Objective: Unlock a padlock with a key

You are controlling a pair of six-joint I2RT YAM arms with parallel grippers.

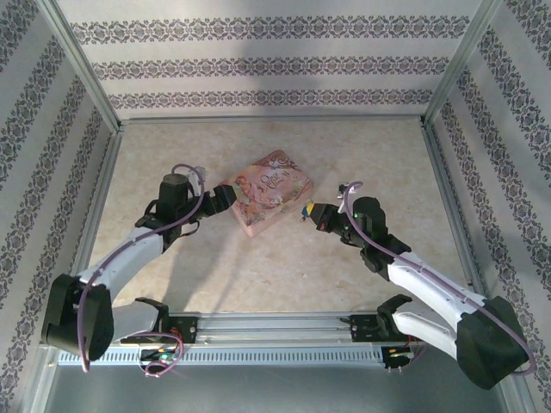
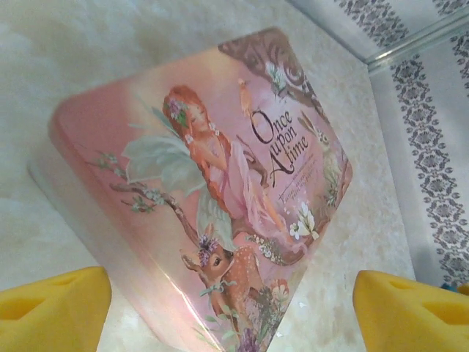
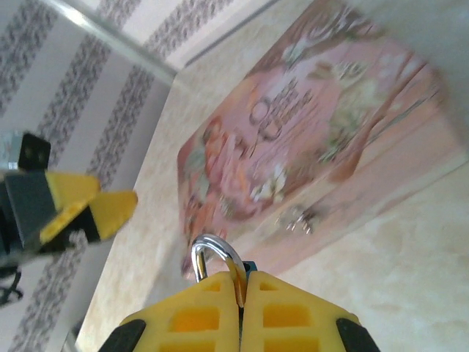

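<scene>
My right gripper [image 3: 240, 282] pinches the padlock [image 3: 212, 253], held just beside the box [image 2: 146, 139]; my left gripper [image 1: 224, 200] gapes over the box, holding nothing; the key I cannot pick out; letting go of the padlock likely comes next.

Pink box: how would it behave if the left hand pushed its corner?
Likely slides or pivots, not tips: the pink box lies flat and low on the table. Its glossy, rounded edges look slippery to pinch.
</scene>
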